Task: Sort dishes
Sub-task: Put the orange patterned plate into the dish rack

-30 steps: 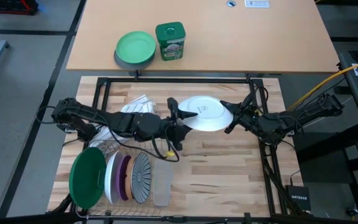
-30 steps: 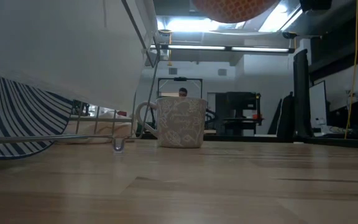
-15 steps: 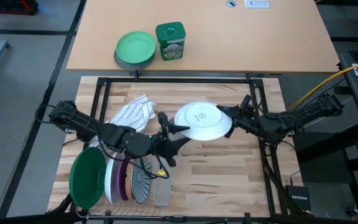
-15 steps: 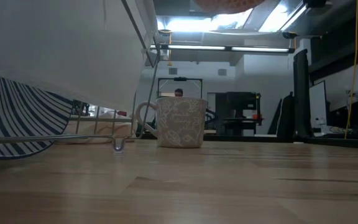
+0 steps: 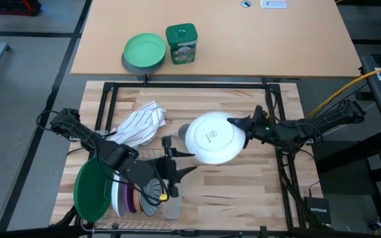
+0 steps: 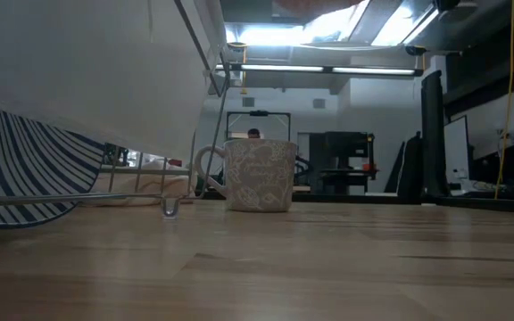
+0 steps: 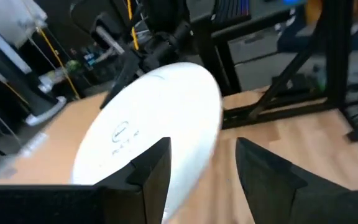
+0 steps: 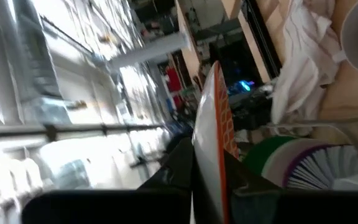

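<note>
The table [image 5: 243, 192] carries a rack [image 5: 121, 228] at its near left corner, where the sorted plates stand on edge so each keeps its own slot: the dark green plate [image 5: 90, 188] outermost, then a white one [image 5: 119, 192], a purple one [image 5: 132, 195] and the striped plate [image 5: 149, 198], which the low view shows leaning on the rack wire. The plate in hand [image 5: 211, 137] hangs over the middle of the table with its white underside up; the right wrist view shows its orange-patterned face edge-on. The right gripper [image 5: 247, 125] holds it by the rim, fingers pressed together on that edge, likely so the rest of the plate stayed free for the other arm. The left gripper [image 5: 175, 162] sits between the rack and this plate, fingers spread and empty and aimed at it, as its wrist view shows; that reads as a handover just made, since the left arm is drawing back from the plate. A striped cloth [image 5: 139, 124] lies bunched behind the rack. A mug [image 6: 250, 175] stands on the table under the held plate, out of the way of the rack.
</note>
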